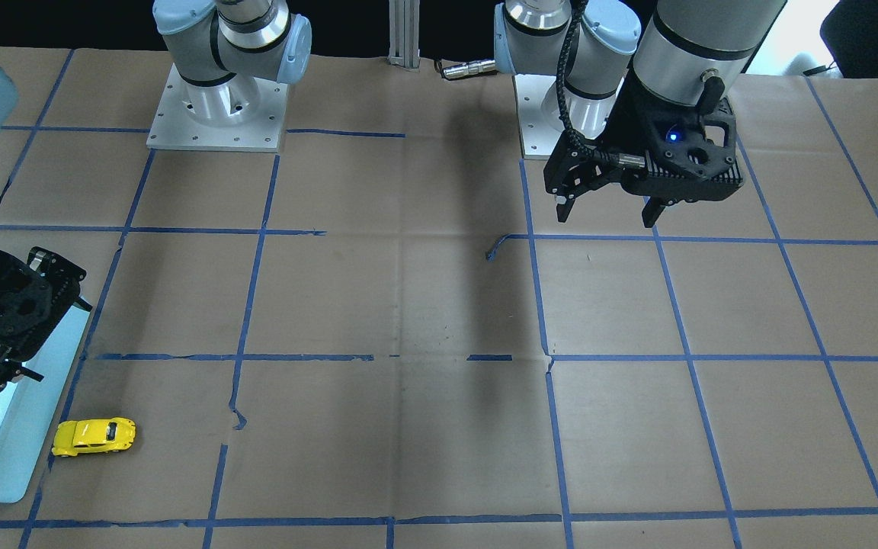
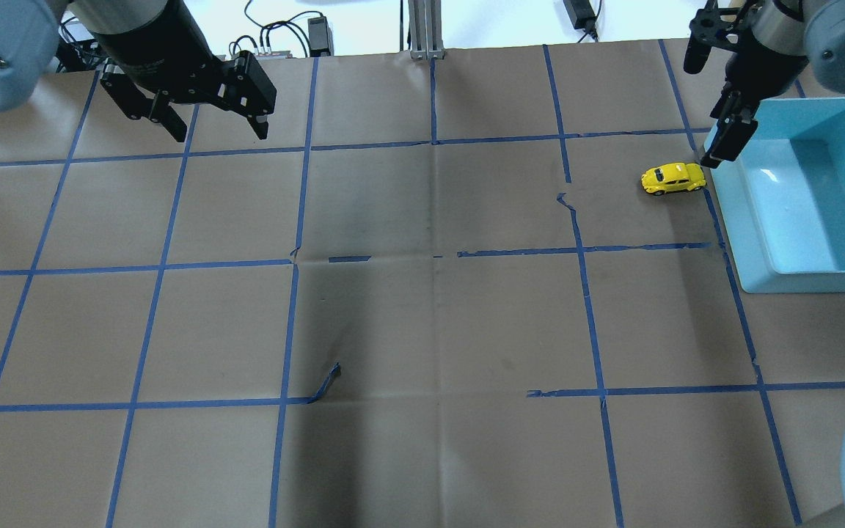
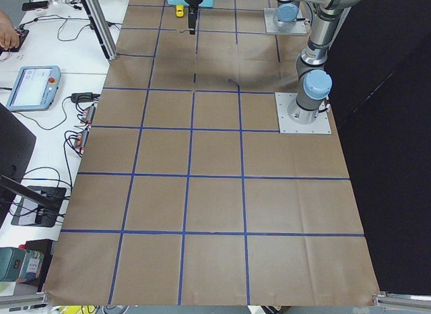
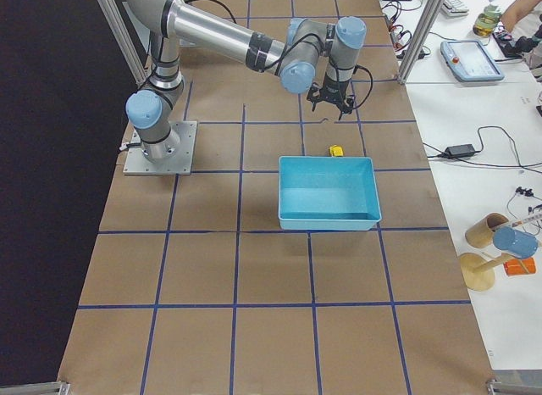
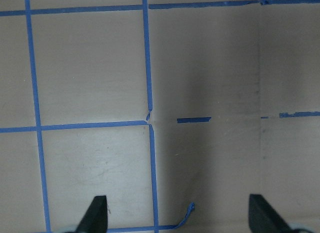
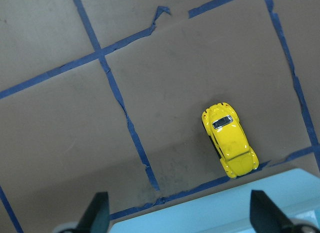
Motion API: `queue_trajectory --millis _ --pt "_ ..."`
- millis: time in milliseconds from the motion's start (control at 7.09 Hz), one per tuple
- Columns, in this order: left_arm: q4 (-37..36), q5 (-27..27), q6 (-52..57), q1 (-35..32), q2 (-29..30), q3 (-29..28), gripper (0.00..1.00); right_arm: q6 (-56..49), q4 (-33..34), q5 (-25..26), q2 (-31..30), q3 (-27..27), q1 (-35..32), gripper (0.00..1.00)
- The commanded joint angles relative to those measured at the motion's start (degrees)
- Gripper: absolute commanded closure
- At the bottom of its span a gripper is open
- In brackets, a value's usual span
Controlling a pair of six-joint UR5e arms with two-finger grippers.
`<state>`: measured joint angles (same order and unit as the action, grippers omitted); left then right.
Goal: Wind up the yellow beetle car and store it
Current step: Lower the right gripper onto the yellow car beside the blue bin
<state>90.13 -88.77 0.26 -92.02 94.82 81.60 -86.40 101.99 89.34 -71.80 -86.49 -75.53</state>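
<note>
The yellow beetle car (image 2: 672,178) stands on its wheels on the brown paper, just outside the left wall of the light-blue bin (image 2: 752,242). It also shows in the front view (image 1: 94,436) and the right wrist view (image 6: 230,140). My right gripper (image 2: 712,99) is open and empty. It hovers over the bin's far left corner, above and slightly beyond the car; its fingertips (image 6: 97,208) show at the bottom of the wrist view. My left gripper (image 2: 218,132) is open and empty, raised over the far left of the table, away from the car.
The bin is empty inside. A peeled strip of blue tape (image 2: 327,381) curls up near the table's middle. The two arm bases (image 1: 218,114) stand at the robot's edge. An aluminium post (image 2: 422,29) stands at the far edge.
</note>
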Motion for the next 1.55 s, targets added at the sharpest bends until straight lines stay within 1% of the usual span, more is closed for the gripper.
queue_trajectory --millis 0,141,282,423,564,706,988,1129,1270,1411 --pt "-0.21 0.00 0.00 0.00 0.10 -0.03 0.01 -12.09 1.36 0.13 1.13 -3.13 0.03 0.00" --pt "-0.22 0.00 0.09 0.00 0.27 -0.03 0.01 -12.48 5.90 -0.30 1.48 -5.07 0.03 0.00" --pt "-0.30 0.00 0.09 0.00 0.36 -0.03 0.01 -13.18 8.47 -0.30 2.09 -6.05 0.03 0.00" --pt "-0.30 0.00 0.17 0.00 0.45 -0.03 0.01 -16.49 11.80 -0.30 5.06 -6.15 0.03 0.00" --pt "-0.39 -0.08 0.26 0.00 0.63 -0.03 0.01 -18.35 16.53 0.22 7.09 -6.15 0.03 0.00" --pt "-0.39 -0.08 0.35 0.00 0.10 0.14 0.01 -18.45 17.27 -0.04 7.54 -6.06 0.03 0.00" --pt "-0.30 -0.17 0.88 0.00 0.01 0.23 0.01 -20.91 17.54 -0.30 10.17 -4.05 0.03 0.00" --pt "-0.39 -0.17 0.97 0.09 0.19 0.23 0.01 -22.48 17.89 -0.13 11.40 -3.69 0.03 0.00" --pt "-0.39 -0.09 0.88 0.09 0.19 0.14 0.01 -25.28 19.72 0.39 11.85 -3.69 0.20 0.00" --pt "-0.48 -0.08 0.88 0.09 0.45 -0.03 0.01 -26.44 19.74 0.14 12.73 -3.77 1.42 0.00"
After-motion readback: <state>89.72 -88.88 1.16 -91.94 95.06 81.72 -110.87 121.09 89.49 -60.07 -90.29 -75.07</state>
